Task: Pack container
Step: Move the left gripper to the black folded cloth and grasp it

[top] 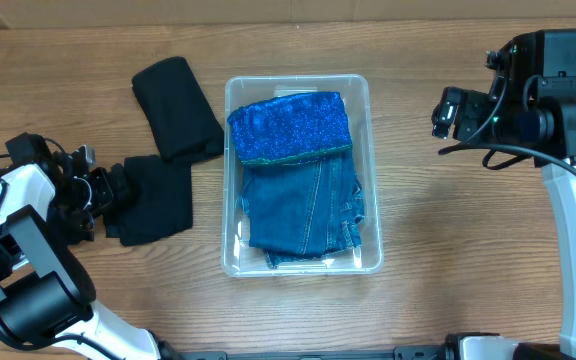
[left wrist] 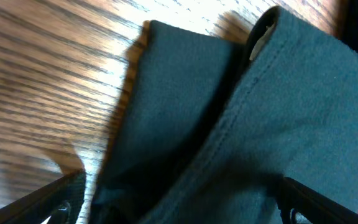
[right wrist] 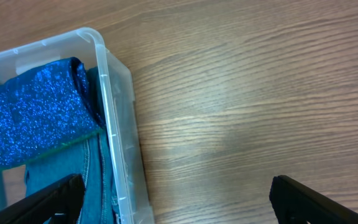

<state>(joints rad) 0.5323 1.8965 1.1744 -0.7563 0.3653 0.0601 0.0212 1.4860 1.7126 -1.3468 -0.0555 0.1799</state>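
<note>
We count one container holding two items, jeans and sparkly blue cloth; two outside, far black garment and near black garment. Left gripper, right gripper: both wide open, empty.

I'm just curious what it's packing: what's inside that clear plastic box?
Inside the container lie folded blue jeans, with a glittery blue garment on top at one end. Anything beneath them, and most of the container's floor, is covered and cannot be seen.
</note>
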